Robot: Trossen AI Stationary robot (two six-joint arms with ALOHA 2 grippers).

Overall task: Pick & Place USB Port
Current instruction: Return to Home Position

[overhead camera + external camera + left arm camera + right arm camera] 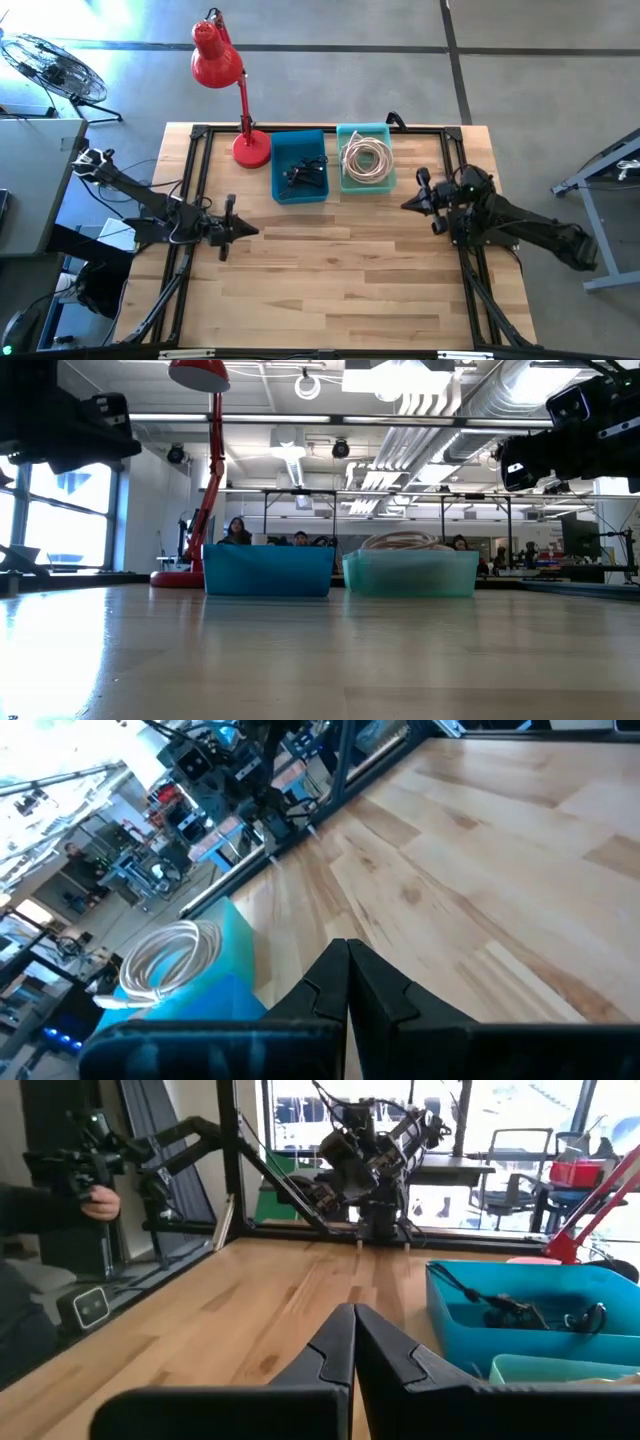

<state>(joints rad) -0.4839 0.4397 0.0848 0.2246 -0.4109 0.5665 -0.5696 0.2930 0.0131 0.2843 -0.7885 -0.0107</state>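
A blue bin (282, 188) at the table's far middle holds small dark corded parts (303, 175), also seen in the right wrist view (512, 1313); I take them for the USB port pieces. Beside it, a teal bin (347, 182) holds a coiled pale cable (367, 159). My left gripper (246, 230) hovers shut and empty over the table's left side, pointing toward the right edge; its fingertips (347, 952) meet. Over the right side, my right gripper (406, 205) is shut and empty too, pointing left, its fingertips (353, 1316) together.
A red desk lamp (222, 70) stands on its round base (251, 149) left of the blue bin. A black frame (196, 180) runs along the table's left, far and right sides. Bare wood (330, 270) lies between the arms. A person's hand (97, 1202) shows beyond the table.
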